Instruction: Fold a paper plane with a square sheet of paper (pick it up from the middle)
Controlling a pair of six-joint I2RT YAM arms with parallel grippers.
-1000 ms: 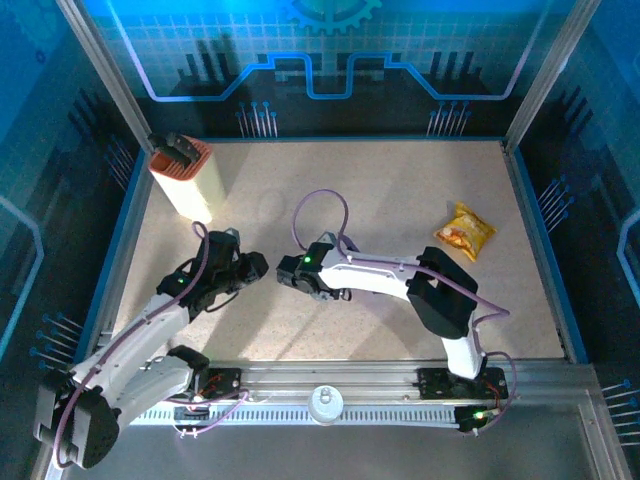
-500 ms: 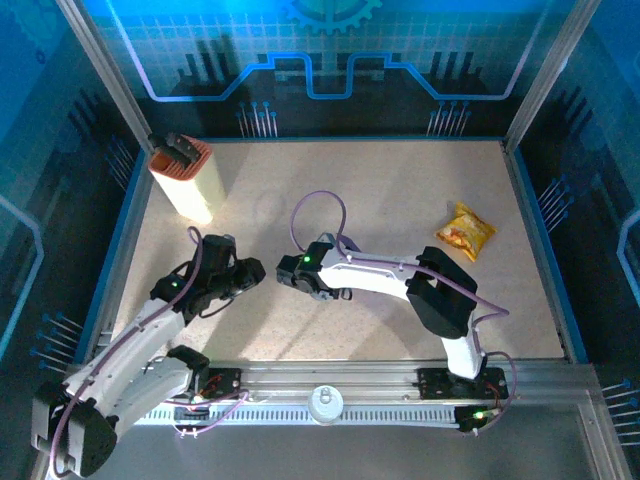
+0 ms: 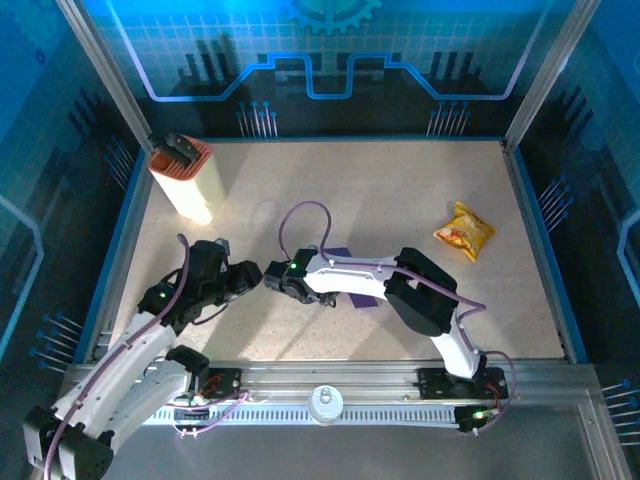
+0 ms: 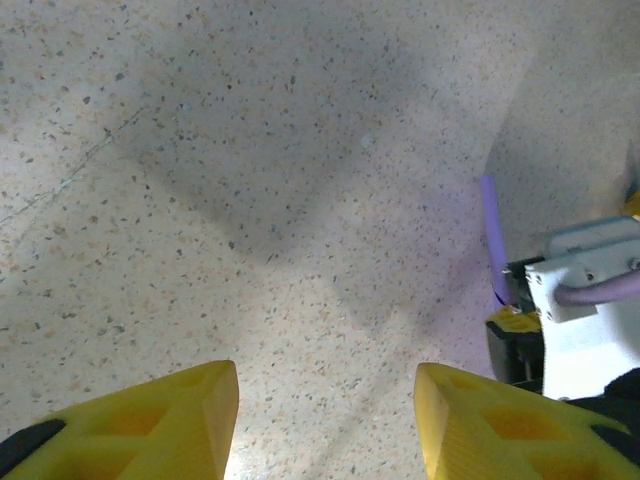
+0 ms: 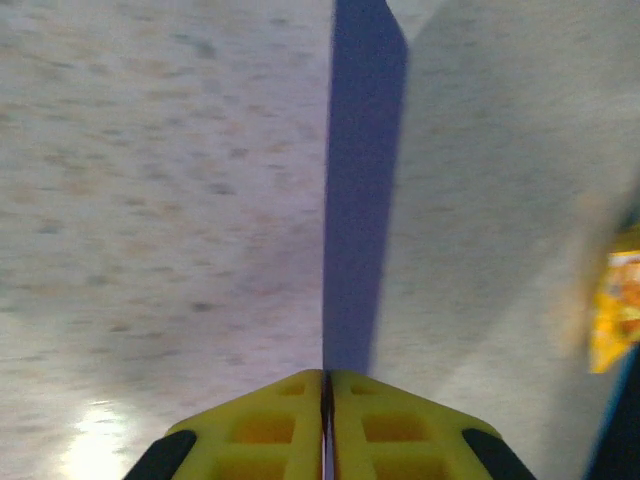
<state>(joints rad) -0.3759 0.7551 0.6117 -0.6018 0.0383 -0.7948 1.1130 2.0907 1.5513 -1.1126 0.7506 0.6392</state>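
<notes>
**Q:** How is the paper sheet [image 5: 365, 200] held?

**A:** Edge-on, pinched in the clenched right gripper [image 5: 327, 385], over the table [image 4: 250, 150]. The left gripper [image 4: 325, 410] is spread, empty. Light, limp stock is expected; gripping at a creased edge is advised.

Top cam: high behind my rig, looking down on the whole table [image 3: 400, 190]. Left wrist cam: close over the tabletop, right arm [image 4: 590, 290] at 3 o'clock. Right wrist cam: low and close. It shares the square sheet of paper [image 5: 365, 200] and the snack packet [image 5: 615, 310] at 3 o'clock with top.
</notes>
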